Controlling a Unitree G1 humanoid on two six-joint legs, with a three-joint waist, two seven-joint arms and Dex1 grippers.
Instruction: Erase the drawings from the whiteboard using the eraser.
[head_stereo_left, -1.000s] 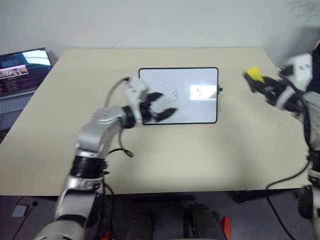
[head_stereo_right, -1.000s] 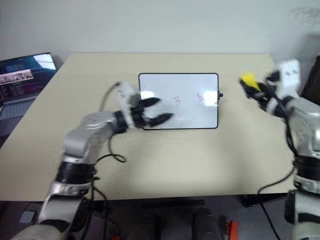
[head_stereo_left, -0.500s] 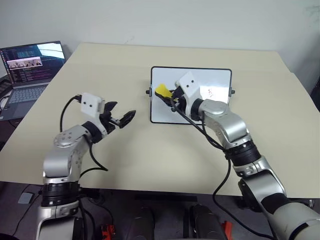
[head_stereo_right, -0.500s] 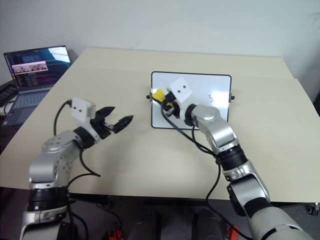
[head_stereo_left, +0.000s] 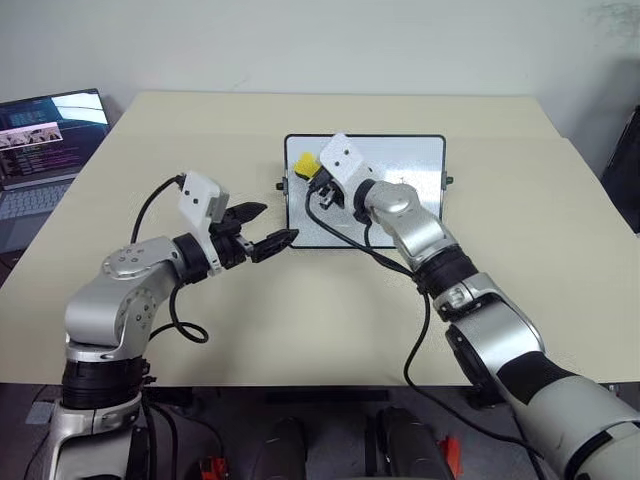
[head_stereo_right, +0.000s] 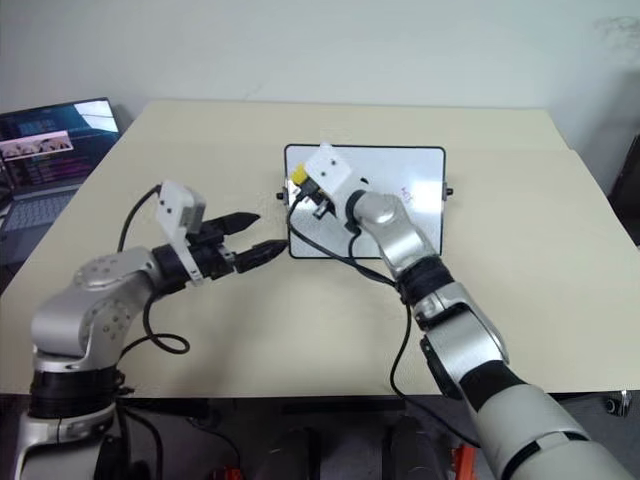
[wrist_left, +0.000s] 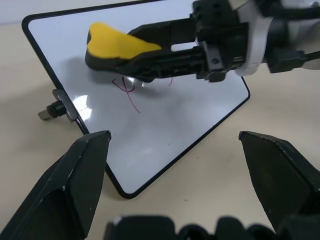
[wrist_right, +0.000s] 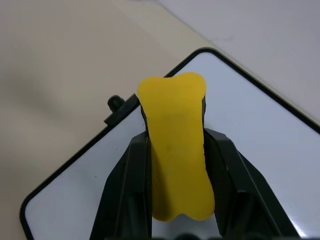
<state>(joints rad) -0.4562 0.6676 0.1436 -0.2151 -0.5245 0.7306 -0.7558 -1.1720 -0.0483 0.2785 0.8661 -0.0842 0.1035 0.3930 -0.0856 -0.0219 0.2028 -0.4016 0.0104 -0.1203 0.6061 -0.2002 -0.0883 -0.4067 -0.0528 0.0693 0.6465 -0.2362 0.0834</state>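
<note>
Eraser pinched lengthwise in right gripper, pointing left over whiteboard's left end, partly hiding drawings; left gripper spread.

Right claw carried eraser over whiteboard's left end.

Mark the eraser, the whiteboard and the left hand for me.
eraser (wrist_right: 175, 145): right wrist view, yellow top face.
whiteboard (head_stereo_left: 410, 165): left eye view, bare white surface.
left hand (head_stereo_left: 270, 228): left eye view, between its open fingertips.

Right tool clamps the yellow eraser above a corner of the whiteboard on the desk.
</note>
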